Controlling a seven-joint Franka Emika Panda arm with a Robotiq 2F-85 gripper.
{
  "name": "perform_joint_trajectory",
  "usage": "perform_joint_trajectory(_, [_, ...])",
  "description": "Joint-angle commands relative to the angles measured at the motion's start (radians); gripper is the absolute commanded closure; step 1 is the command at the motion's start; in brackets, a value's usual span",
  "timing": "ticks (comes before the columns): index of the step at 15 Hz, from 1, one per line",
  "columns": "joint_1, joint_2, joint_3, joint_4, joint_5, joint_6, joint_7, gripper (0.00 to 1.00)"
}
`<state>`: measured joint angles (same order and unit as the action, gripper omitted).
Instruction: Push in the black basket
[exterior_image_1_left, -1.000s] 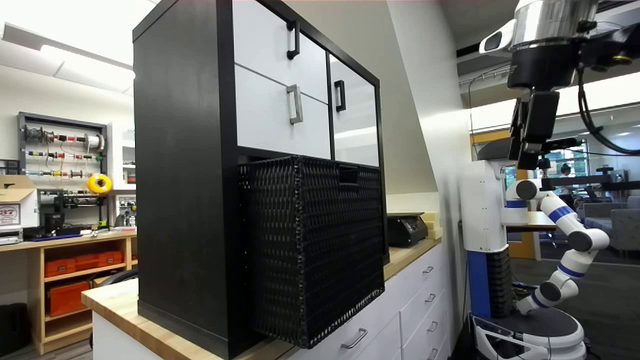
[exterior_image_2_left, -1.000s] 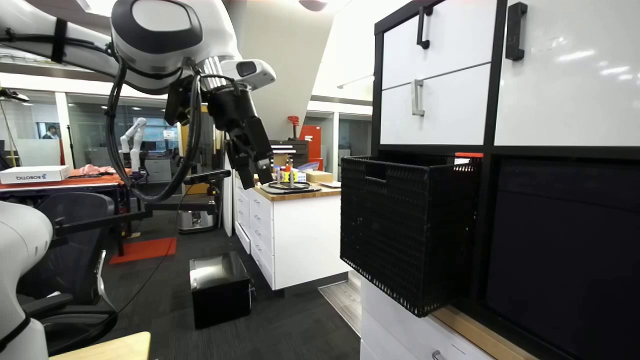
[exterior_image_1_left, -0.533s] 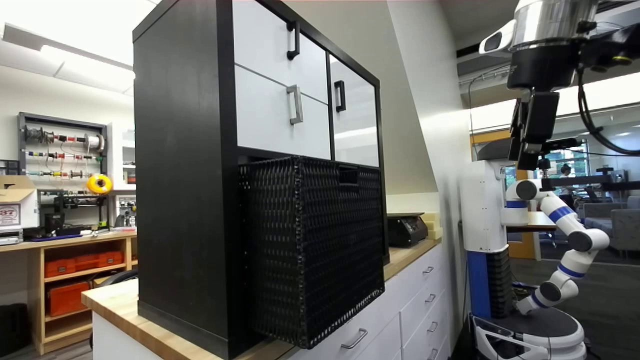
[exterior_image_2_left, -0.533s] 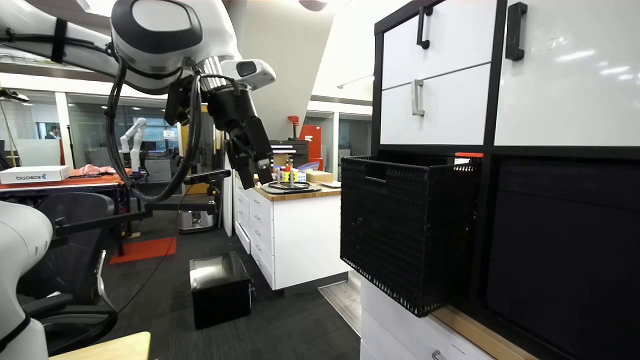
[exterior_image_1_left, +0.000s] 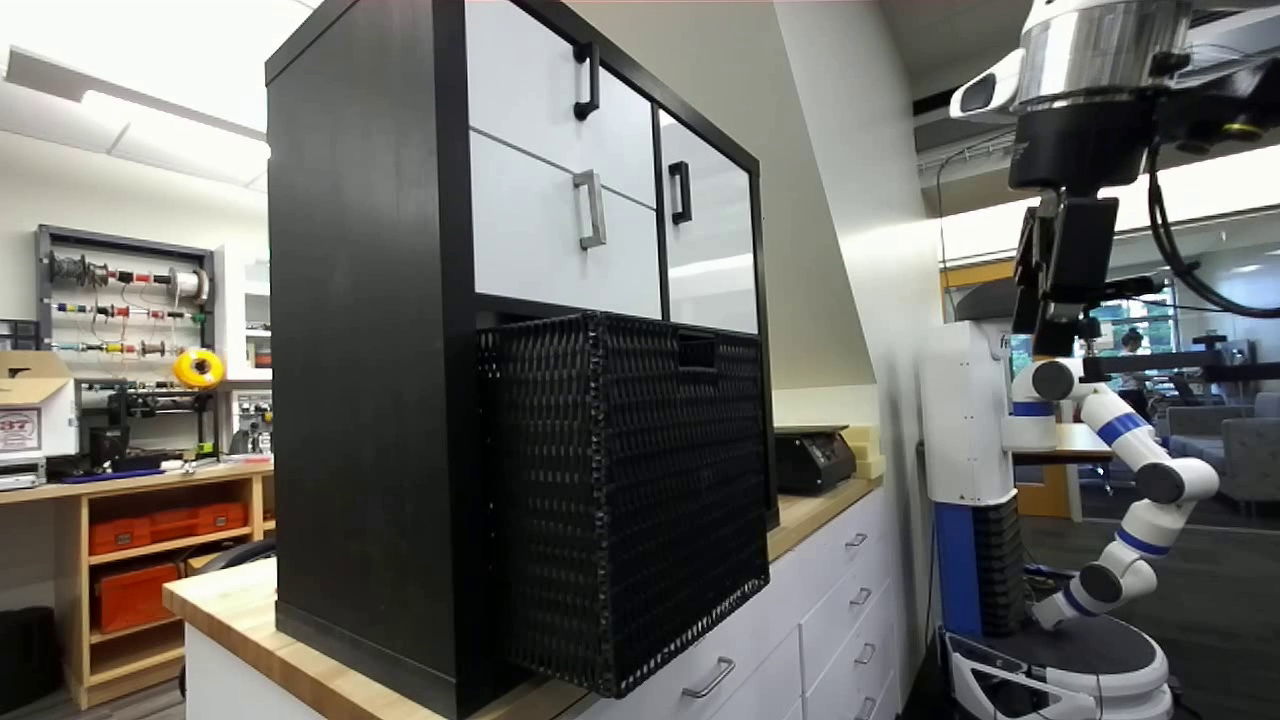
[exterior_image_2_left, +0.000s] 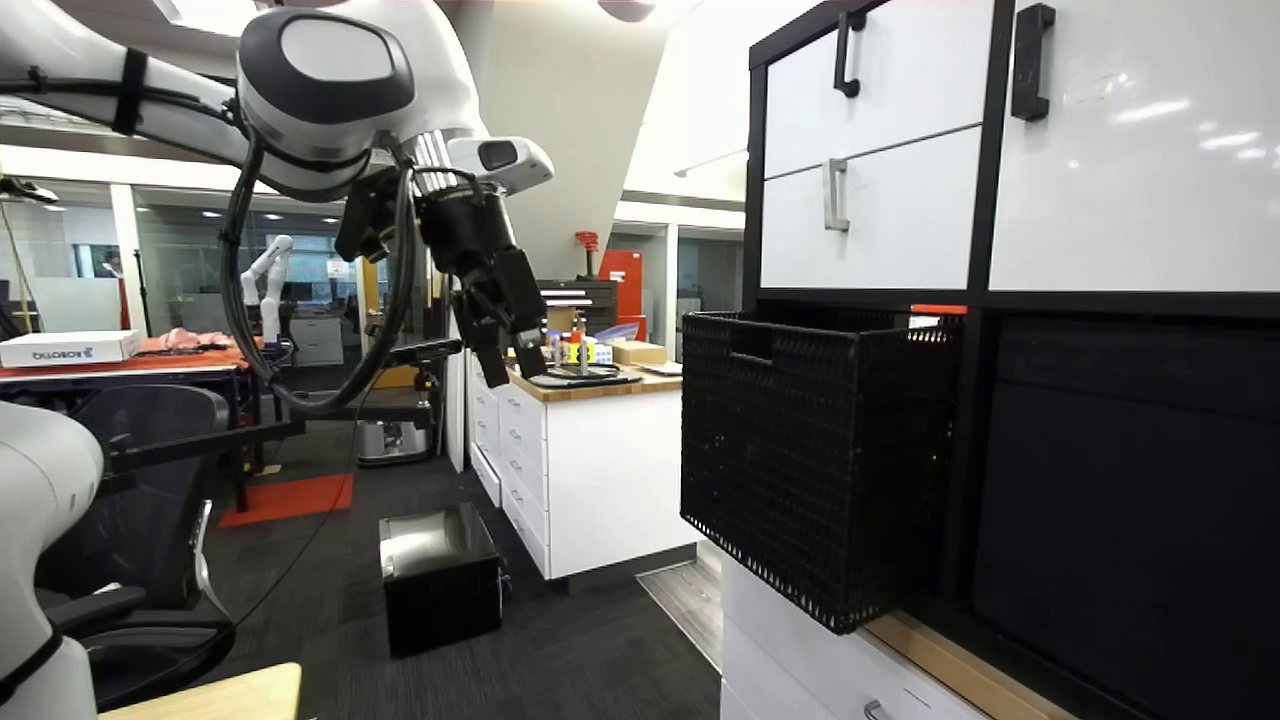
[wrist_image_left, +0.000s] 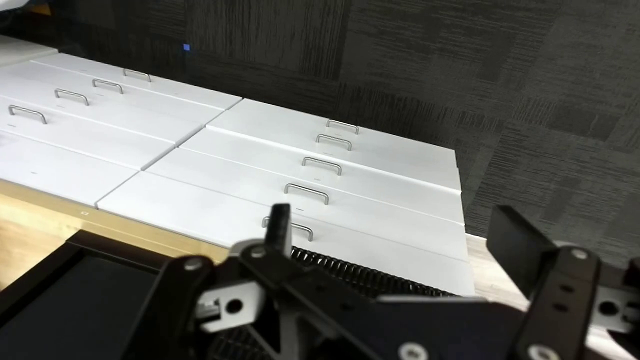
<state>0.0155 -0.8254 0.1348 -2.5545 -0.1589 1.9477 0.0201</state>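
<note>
I have the hand (wrist_image_left: 395, 235) spread wide, jaws far apart, gripping nothing. In an exterior view the black basket (exterior_image_1_left: 685, 500) sits well apart at the hand's eight o'clock, jutting partway out of the black cabinet (exterior_image_1_left: 360, 350) on the wooden table (exterior_image_1_left: 235, 590); I see white doors (exterior_image_1_left: 540, 225) at the basket's twelve o'clock.

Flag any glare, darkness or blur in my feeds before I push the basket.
In an exterior view, glare streaks the white door, and the front of the black basket is so dark its weave barely reads; in the wrist view, the nearby claw looks out of focus, while the white drawer fronts beyond are sharper.
</note>
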Motion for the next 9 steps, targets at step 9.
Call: perform_joint_trajectory(9, [-0.072,0.36,0.039,0.012,-0.09,0.447,0.233,0.0])
